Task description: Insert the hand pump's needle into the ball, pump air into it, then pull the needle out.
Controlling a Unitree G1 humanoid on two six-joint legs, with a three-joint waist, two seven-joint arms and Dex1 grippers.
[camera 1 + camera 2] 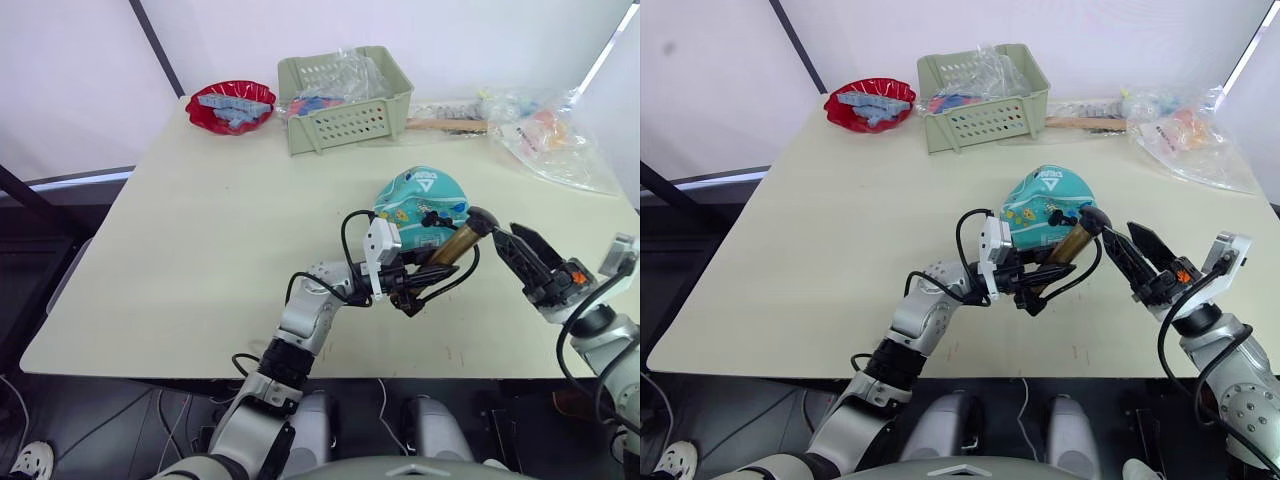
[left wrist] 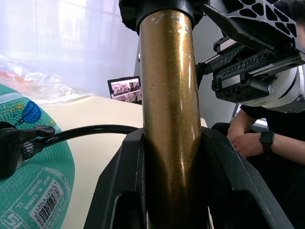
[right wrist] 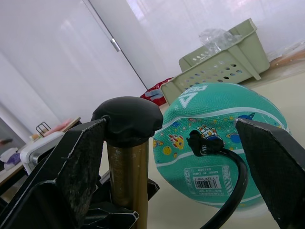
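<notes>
The teal ball (image 1: 420, 205) lies mid-table, barcode sticker (image 3: 204, 183) facing my right wrist camera. The needle's black angled fitting (image 3: 204, 143) sits pressed against the ball; the pin itself is hidden. The thin black hose (image 1: 462, 272) loops from it to the bronze hand pump (image 1: 455, 243). My left gripper (image 1: 412, 292) is shut on the pump's barrel (image 2: 171, 119), holding it tilted beside the ball. My right gripper (image 1: 505, 232) is open. The pump's black top cap (image 3: 128, 119) sits just off the tip of one of its fingers.
A green basket (image 1: 345, 100) of bagged items and a red bowl (image 1: 230, 105) stand at the table's far edge. Plastic bags (image 1: 550, 135) lie at the far right. A seated person's hand with a watch (image 2: 259, 140) is beyond the table.
</notes>
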